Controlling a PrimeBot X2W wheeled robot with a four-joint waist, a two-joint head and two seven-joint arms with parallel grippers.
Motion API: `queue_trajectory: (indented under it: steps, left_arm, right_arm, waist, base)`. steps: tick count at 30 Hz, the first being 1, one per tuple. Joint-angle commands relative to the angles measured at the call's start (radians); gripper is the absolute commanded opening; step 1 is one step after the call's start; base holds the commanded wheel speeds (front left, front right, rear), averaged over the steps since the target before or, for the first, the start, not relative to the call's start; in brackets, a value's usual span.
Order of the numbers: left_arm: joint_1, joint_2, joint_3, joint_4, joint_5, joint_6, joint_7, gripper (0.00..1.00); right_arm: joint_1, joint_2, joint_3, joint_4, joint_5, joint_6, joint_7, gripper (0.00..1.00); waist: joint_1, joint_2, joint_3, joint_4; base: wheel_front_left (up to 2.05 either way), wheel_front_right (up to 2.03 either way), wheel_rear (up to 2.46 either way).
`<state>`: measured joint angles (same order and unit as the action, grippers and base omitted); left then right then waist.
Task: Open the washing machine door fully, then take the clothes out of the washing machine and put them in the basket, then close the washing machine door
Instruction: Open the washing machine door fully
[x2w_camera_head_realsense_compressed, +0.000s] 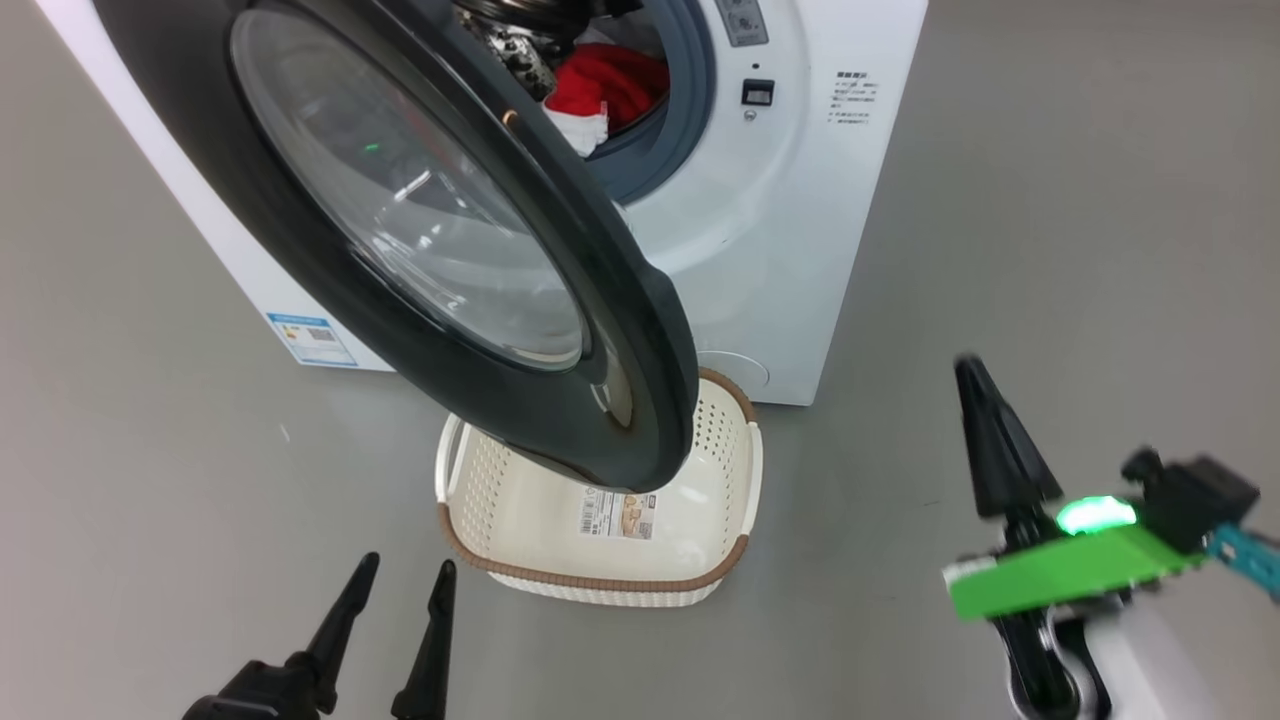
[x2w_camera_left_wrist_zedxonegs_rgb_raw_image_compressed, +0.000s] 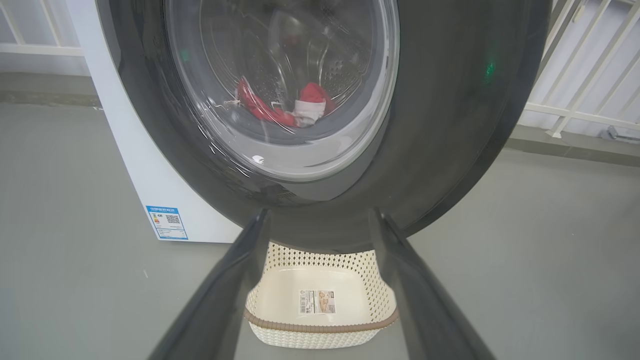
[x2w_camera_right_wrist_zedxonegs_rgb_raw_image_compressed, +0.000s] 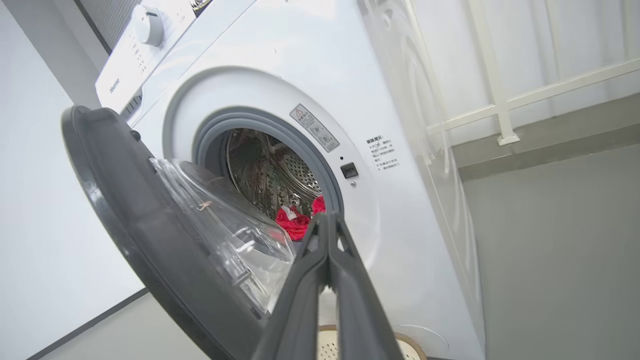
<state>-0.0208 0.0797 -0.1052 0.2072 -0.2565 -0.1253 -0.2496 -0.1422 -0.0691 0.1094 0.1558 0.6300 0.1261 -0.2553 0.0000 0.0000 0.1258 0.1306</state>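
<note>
The washing machine door (x2w_camera_head_realsense_compressed: 420, 220), a glossy black ring round a bulging clear glass bowl, stands swung part-way out from the white washing machine (x2w_camera_head_realsense_compressed: 790, 200). Behind its edge the clothes (x2w_camera_head_realsense_compressed: 610, 85), red fabric with a white patch, lie partly hidden in the steel drum (x2w_camera_right_wrist_zedxonegs_rgb_raw_image_compressed: 270, 170). The cream perforated basket (x2w_camera_head_realsense_compressed: 590, 582), brown woven-look rim, sits on the floor (x2w_camera_head_realsense_compressed: 150, 500) under the door with its far end covered; my left fingers (x2w_camera_head_realsense_compressed: 437, 610) stand apart and empty, and my right fingers (x2w_camera_head_realsense_compressed: 990, 450) are pressed together on nothing.

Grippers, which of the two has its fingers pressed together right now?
The right gripper: its two fingers meet at the tips, with nothing between them. The left gripper has its fingers spread apart.
</note>
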Motion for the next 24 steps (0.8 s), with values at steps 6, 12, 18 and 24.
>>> queue_trajectory:
  steps: [6, 12, 18, 24]
  left_arm:
    - [-0.041, 0.005, 0.018, -0.022, -0.01, -0.005, -0.012, 1.0]
    - [-0.057, 0.003, 0.004, -0.019, -0.017, -0.005, -0.012, 1.0]
    - [-0.067, 0.0, -0.009, -0.016, -0.024, -0.005, -0.012, 1.0]
    - [-0.075, -0.003, -0.019, -0.011, -0.03, -0.005, -0.012, 1.0]
  right_arm:
    - [-0.197, -0.015, 0.119, 0.004, 0.151, 0.005, -0.006, 0.0]
    - [-0.338, -0.069, 0.245, 0.085, 0.341, 0.005, 0.017, 0.0]
    - [-0.456, -0.143, 0.348, 0.111, 0.557, 0.005, 0.146, 0.0]
    - [-0.535, -0.19, 0.401, 0.131, 0.751, 0.005, 0.328, 0.0]
  waist:
    - [0.0, 0.0, 0.015, 0.025]
    - [0.0, 0.0, 0.031, 0.053]
    - [0.0, 0.0, 0.047, 0.075]
    - [0.0, 0.0, 0.064, 0.087]
  base:
    - [0.0, 0.0, 0.0]
    - [0.0, 0.0, 0.0]
    - [0.0, 0.0, 0.0]
    - [0.0, 0.0, 0.0]
